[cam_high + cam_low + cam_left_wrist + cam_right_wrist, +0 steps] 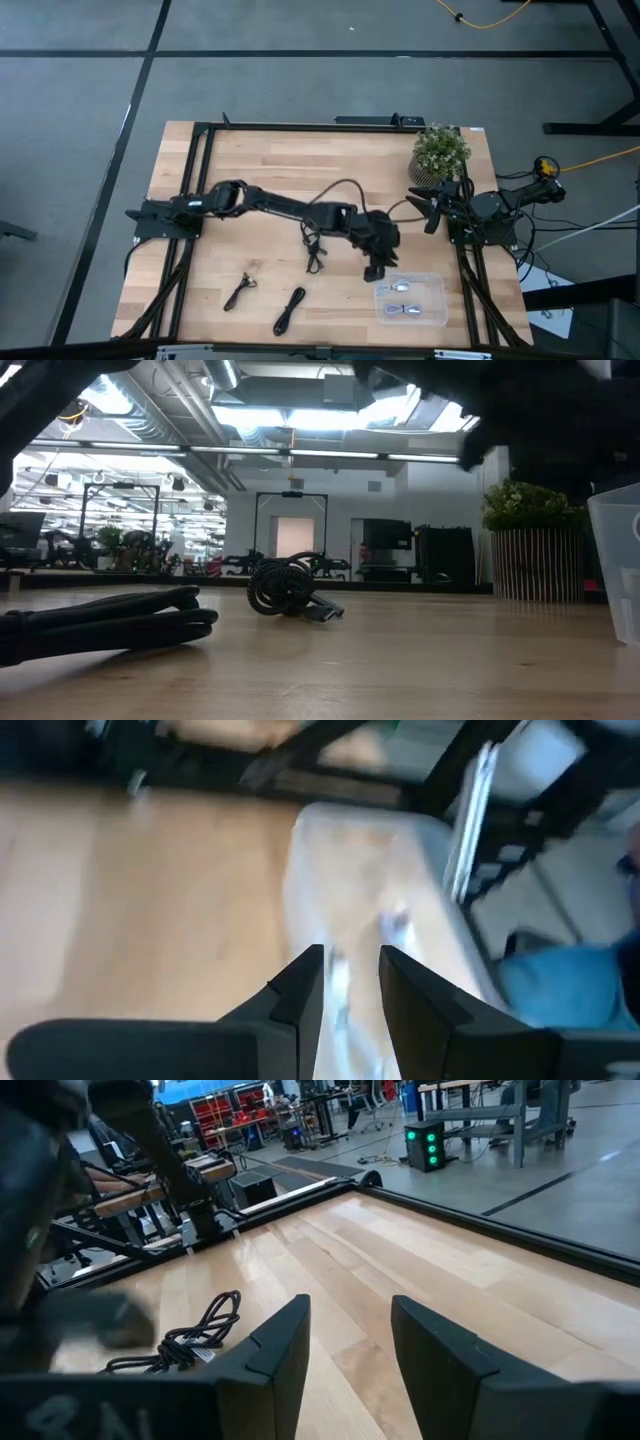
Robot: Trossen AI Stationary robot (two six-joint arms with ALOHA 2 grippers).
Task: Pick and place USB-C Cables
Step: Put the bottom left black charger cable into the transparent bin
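Note:
Two pale USB-C cables (398,289) (400,311) lie inside a clear tray (437,283) at the table's near right. My left gripper (374,270) moves part open well above the tray's left edge; in the left wrist view nothing is between the fingers of my left gripper (350,956), and a pale cable (396,920) shows blurred below. Three black cables rest loose on the wood: one (313,250) beside the left arm, two (240,291) (290,310) near the front edge. My right gripper (428,212) waits open at the right edge, clear of everything.
A potted plant (440,152) stands at the far right corner, close to the right arm. A black frame rail (190,200) runs along the table's left side. In the low view a coiled black cable (286,586) lies mid-table and another (100,625) near left.

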